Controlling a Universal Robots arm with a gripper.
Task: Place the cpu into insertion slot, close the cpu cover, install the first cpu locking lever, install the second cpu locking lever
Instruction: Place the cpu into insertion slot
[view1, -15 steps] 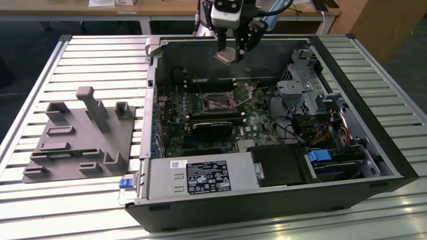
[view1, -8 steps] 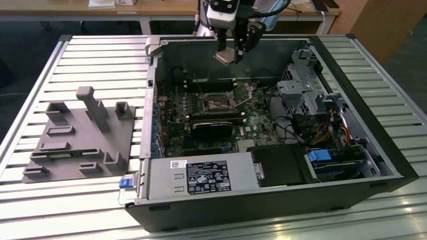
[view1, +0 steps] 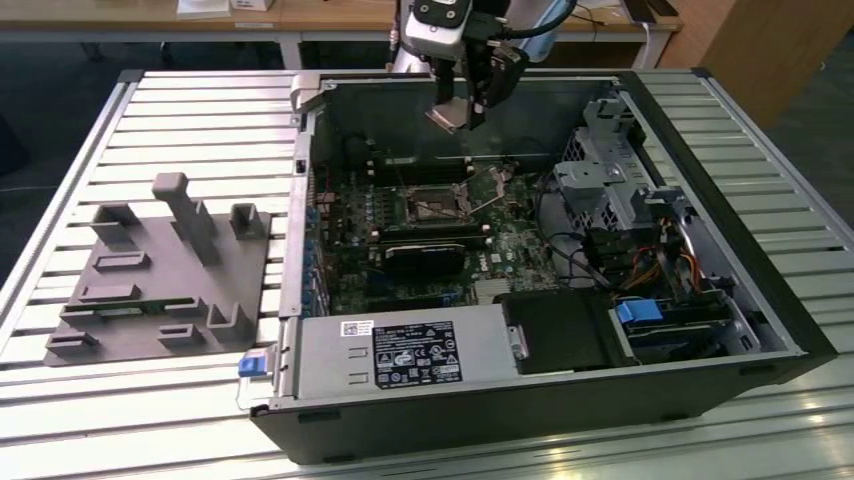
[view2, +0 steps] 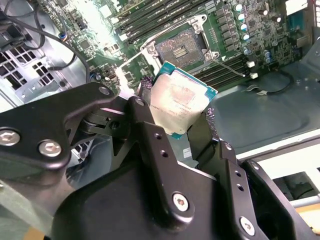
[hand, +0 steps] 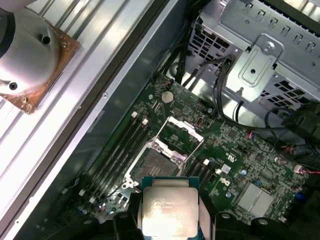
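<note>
you are working over a slatted metal table (view1: 174, 110) with an open computer case (view1: 747, 250) lying on its side on it. a grey plastic fixture (view1: 147, 270) with upright holders sits on the slats to the exterior view's left of the case, and a wooden desk (view1: 334, 20) runs along behind the table. inside the case you can see the green circuit board (view1: 514, 262), a black heatsink block (view1: 427, 258) and a labelled silver power supply (view1: 400, 355) at the near edge.

the gripper (view1: 457, 113) hangs above the far part of the case, well clear of the board. its two black fingers (view2: 145, 102) are pinching the cpu (view2: 181, 102) by two opposite edges, so the chip sits right between the fingertips. the insertion slot (hand: 155, 162) lies below it on the board, apart from the chip, with its dark centre bare. the cpu cover (hand: 184, 131) stands swung open just beside the slot. in the exterior view the slot (view1: 434, 207) is below the held chip and nearer the camera.

the cpu (hand: 169, 210) is square, so it has no long side to speak of. its dull metal top faces both wrist cameras. in the exterior view the chip (view1: 446, 118) hangs tilted rather than level with the board. in both wrist views its edges sit turned against the slot's frame, not lined up with it.
</note>
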